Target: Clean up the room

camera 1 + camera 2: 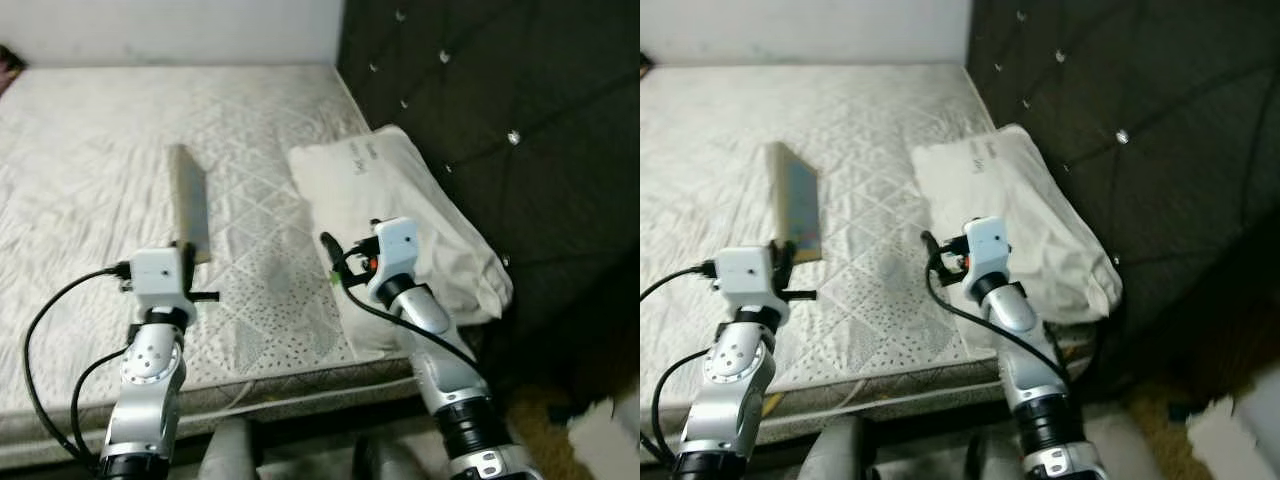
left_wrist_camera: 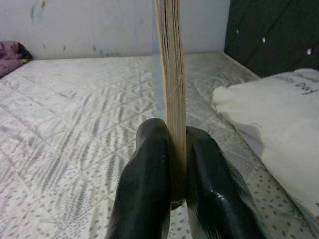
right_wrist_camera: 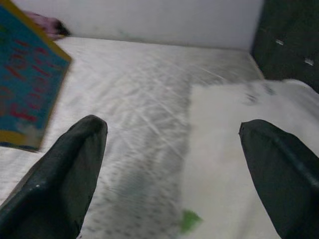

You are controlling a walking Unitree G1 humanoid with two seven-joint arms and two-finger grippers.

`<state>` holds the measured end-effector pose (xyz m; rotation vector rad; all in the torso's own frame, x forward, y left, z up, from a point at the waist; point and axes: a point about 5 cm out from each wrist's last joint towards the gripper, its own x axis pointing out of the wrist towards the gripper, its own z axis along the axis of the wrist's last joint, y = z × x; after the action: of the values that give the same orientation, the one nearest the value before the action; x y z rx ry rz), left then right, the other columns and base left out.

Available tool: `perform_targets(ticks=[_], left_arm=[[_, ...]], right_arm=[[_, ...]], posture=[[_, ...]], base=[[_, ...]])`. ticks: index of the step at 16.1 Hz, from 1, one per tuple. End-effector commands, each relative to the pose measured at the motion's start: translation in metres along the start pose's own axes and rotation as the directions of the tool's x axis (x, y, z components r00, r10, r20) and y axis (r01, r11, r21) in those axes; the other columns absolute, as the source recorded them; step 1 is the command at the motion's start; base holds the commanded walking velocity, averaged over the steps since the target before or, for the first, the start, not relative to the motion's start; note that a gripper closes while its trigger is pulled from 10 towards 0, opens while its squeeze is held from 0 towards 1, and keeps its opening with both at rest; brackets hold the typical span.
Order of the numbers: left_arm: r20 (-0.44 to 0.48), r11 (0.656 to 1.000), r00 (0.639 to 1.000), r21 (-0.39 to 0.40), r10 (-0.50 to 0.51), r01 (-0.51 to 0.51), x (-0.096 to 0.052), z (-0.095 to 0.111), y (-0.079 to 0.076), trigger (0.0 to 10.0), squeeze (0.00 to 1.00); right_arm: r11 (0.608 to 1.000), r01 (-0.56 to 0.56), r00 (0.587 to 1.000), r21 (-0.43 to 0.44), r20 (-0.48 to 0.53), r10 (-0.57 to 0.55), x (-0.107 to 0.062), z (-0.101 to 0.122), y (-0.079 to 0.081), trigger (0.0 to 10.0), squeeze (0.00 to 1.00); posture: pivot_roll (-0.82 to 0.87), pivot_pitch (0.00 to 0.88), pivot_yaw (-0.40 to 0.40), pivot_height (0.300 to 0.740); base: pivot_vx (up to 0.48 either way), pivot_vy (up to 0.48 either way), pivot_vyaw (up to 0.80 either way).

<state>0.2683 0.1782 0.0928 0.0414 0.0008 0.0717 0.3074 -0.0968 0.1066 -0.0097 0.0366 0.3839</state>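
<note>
Pinching thin flat book [image 2: 170, 89], left gripper [image 2: 172, 164]

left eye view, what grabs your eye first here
The book held up on edge over the mattress, clamped in the left gripper. Next, the white pillow lying against the dark tufted headboard, with the right gripper open just above it.

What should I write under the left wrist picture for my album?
Left gripper pinching a thin book upright above the quilted mattress, white pillow alongside.
</note>
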Motion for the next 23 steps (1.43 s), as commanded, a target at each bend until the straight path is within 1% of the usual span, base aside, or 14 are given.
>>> perform_targets(ticks=[1, 6, 8, 10, 12, 19, 22, 23], left_arm=[[0.056, 0.998, 0.997, -0.014, -0.057, 0.058, 0.004, 0.012, -0.017, 10.0, 0.00], [0.053, 0.997, 0.997, -0.043, -0.054, 0.056, 0.008, 0.012, -0.022, 10.0, 0.00], [0.051, 0.997, 0.998, -0.071, -0.039, 0.042, 0.010, 0.012, -0.025, 10.0, 0.00], [0.053, 0.996, 0.998, -0.076, -0.038, 0.042, 0.009, 0.013, -0.028, 10.0, 0.00], [0.053, 0.996, 0.998, -0.088, -0.023, 0.027, 0.009, 0.013, -0.026, 10.0, 0.00], [0.021, 0.987, 0.997, -0.144, 0.068, -0.064, 0.011, 0.010, -0.018, 10.0, 0.00], [-0.009, 0.981, 0.995, -0.163, 0.100, -0.100, 0.013, 0.007, -0.014, 10.0, 0.00], [-0.034, 0.975, 0.993, -0.189, 0.111, -0.116, 0.013, 0.005, -0.014, 10.0, 0.00]], right_arm=[[0.999, 0.037, 0.999, 0.010, -0.016, -0.037, -0.006, -0.005, -0.011, 10.0, 0.00], [0.999, 0.041, 0.999, 0.012, -0.017, -0.041, -0.006, -0.005, -0.012, 10.0, 0.00], [0.999, 0.044, 0.999, 0.011, -0.019, -0.044, -0.006, -0.005, -0.013, 10.0, 0.00], [0.999, 0.043, 0.999, 0.009, -0.023, -0.043, -0.006, -0.006, -0.013, 10.0, 0.00], [0.999, 0.040, 0.999, 0.008, -0.025, -0.039, -0.006, -0.006, -0.014, 10.0, 0.00], [0.999, 0.045, 0.998, 0.003, -0.035, -0.045, -0.005, -0.008, -0.014, 10.0, 0.00], [0.999, 0.044, 0.998, 0.001, -0.035, -0.044, -0.004, -0.008, -0.015, 10.0, 0.00], [0.999, 0.043, 0.998, 0.001, -0.035, -0.043, -0.004, -0.008, -0.015, 10.0, 0.00]], posture=[[-0.10, 0.000, -0.033, 0.658], [-0.10, 0.000, -0.036, 0.658], [-0.10, 0.000, -0.038, 0.633], [-0.10, 0.000, -0.042, 0.608], [-0.10, 0.000, -0.047, 0.593], [-0.10, 0.000, -0.047, 0.593], [-0.09, 0.000, -0.050, 0.593], [-0.09, 0.000, -0.050, 0.593]], base=[[0.000, 0.000, 0.00], [0.000, 0.000, 0.00], [0.000, 0.000, 0.00], [0.000, 0.000, 0.00], [0.000, 0.000, 0.00], [0.000, 0.000, 0.00], [0.000, 0.000, 0.00], [0.000, 0.000, 0.00]])
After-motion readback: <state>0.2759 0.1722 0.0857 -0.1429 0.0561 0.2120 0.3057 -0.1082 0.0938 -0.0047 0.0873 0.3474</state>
